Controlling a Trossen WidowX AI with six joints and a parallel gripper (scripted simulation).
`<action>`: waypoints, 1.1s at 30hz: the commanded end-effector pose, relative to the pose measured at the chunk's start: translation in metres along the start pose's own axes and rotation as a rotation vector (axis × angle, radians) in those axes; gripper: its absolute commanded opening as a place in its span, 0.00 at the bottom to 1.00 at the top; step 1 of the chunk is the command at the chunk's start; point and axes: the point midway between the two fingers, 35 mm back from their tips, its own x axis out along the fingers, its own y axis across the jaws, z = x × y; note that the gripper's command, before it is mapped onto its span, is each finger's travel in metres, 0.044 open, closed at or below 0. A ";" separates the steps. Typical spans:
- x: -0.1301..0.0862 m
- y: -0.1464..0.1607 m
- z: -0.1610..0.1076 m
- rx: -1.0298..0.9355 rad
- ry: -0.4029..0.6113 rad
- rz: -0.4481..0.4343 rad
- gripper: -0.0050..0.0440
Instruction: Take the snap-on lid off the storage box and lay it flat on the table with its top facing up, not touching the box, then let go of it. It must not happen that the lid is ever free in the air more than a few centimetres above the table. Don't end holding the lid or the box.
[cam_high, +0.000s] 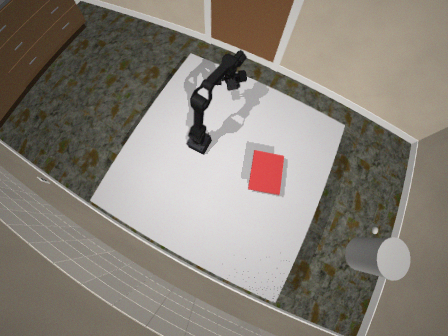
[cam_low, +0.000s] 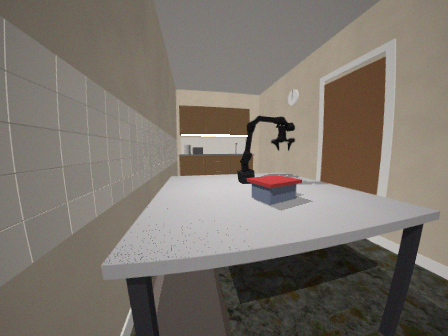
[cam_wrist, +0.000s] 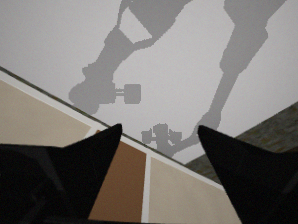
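The red snap-on lid (cam_high: 266, 171) sits closed on the grey storage box (cam_low: 272, 194) on the white table, right of the arm's base. It also shows in the exterior view (cam_low: 274, 181). My gripper (cam_high: 234, 80) (cam_low: 283, 143) hangs high above the far part of the table, well away from the box, with its fingers spread wide and nothing between them. In the wrist view the two dark fingertips frame bare table top, arm shadows and part of the wall and brown door; the box and lid are out of that view.
The arm's base (cam_high: 198, 141) stands on the table left of the box. A grey cylinder (cam_high: 377, 257) lies on the floor beyond the table's right corner. A brown door (cam_low: 352, 130) and walls edge the room.
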 end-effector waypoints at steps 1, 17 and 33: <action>0.000 0.000 0.000 0.000 0.000 0.000 0.92; 0.000 0.000 0.000 0.000 0.000 0.000 0.92; -0.022 0.102 0.192 0.101 0.143 0.371 0.58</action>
